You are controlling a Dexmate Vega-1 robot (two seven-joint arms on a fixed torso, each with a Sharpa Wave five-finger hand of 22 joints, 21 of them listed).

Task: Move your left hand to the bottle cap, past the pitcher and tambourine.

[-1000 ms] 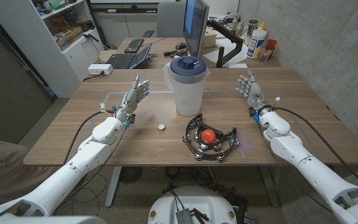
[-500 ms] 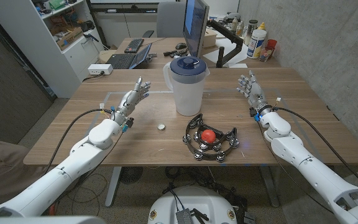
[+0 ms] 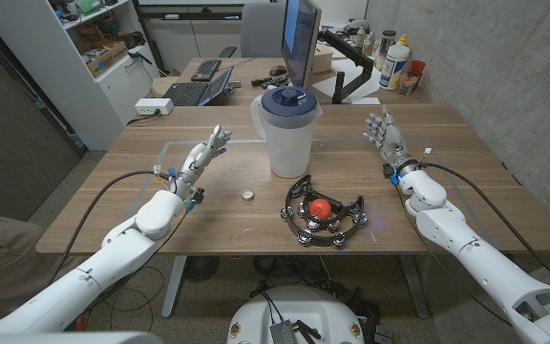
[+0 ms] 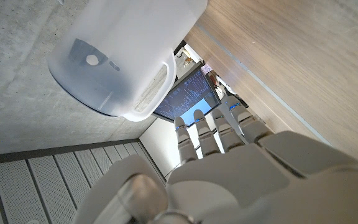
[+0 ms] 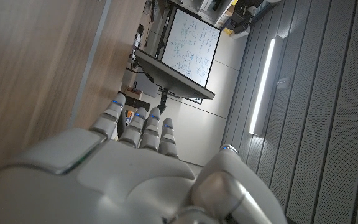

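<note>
Head view shows the left hand, fingers apart and empty, edged right toward the pitcher since a second ago, the cap lying near of it, left of the tambourine, still unreached.

No legible text anywhere.

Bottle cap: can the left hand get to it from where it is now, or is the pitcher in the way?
Probably yes. The left hand is open, on the cap's side of the pitcher. Bare table lies between it and the bottle cap; the tambourine sits beyond the cap.
</note>
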